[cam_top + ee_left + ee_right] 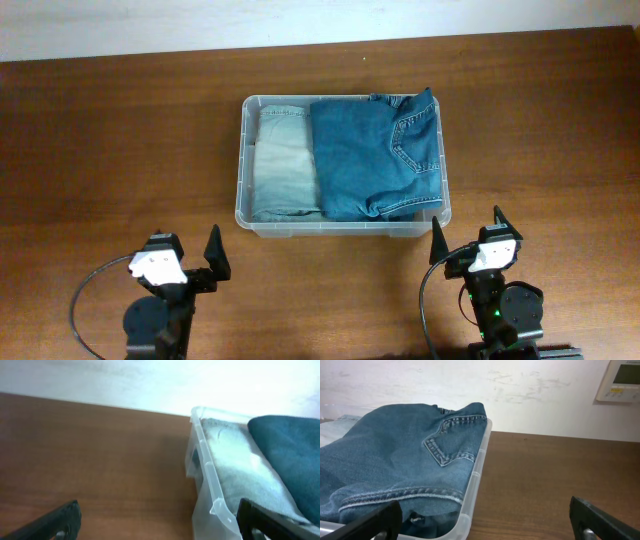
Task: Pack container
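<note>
The clear, round-cornered plastic container (242,170) held pale jeans (283,165) and dark blue jeans (370,155); left fingers (57,521) and right fingers (372,521) gaped wide, empty.

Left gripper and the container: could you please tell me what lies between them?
Only bare wooden table between the left gripper and the container, seen in the overhead view.
</note>
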Controlling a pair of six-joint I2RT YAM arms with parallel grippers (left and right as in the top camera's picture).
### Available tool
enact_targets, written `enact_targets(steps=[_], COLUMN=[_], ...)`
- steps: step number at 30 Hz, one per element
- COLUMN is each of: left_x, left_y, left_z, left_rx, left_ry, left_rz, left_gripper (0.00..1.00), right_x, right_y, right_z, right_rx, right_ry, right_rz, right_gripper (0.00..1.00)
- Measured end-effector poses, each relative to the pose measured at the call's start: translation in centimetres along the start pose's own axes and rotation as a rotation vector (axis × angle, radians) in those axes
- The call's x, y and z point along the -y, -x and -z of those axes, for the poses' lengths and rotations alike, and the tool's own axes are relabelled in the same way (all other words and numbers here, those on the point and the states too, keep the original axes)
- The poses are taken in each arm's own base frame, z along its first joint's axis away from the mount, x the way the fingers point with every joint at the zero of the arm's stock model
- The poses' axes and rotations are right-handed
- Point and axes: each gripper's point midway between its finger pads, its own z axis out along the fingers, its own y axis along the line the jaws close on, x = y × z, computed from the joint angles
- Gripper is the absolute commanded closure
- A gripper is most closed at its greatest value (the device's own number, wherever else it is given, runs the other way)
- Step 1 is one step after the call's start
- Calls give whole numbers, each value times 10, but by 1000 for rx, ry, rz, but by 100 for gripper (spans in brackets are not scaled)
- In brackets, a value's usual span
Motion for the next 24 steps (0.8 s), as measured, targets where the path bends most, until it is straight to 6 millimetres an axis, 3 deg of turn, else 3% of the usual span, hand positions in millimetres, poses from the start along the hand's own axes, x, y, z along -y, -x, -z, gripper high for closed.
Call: enact_targets(steps=[6,24], left_x=[0,0], left_y=[-18,-10], left_z=[-2,3], left_rx=[21,106], left_ry=[-19,-22], left_rz=[0,-179], left_gripper=[1,1], right_x=[0,0], right_y=[0,0], right_z=[0,0], right_rx=[0,0], right_ry=[0,0], right_rz=[1,0], right_gripper=[2,1])
